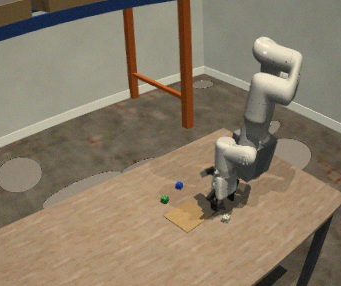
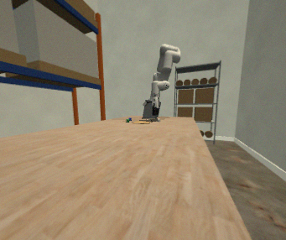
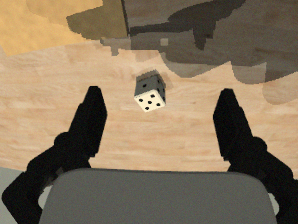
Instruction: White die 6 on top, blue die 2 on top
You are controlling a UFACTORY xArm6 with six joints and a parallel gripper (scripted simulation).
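Down the wrist view we see the black two-fingered gripper (image 3: pixel 160 119) spread to its widest, gripping nothing. Between the fingers, slightly toward eleven o'clock, sits the small white die (image 3: pixel 150 94) on the bare wooden table (image 3: pixel 180 143), a five-pip face toward us, off the mat. From the top view, the tan square mat (image 1: pixel 186 215) lies beside it, with the green die (image 1: pixel 164 199) and blue die (image 1: pixel 179 185) beyond at eleven o'clock, both off the mat.

Arm folded low, wrist pointing down, gripper (image 3: pixel 160 119) fully open, empty.
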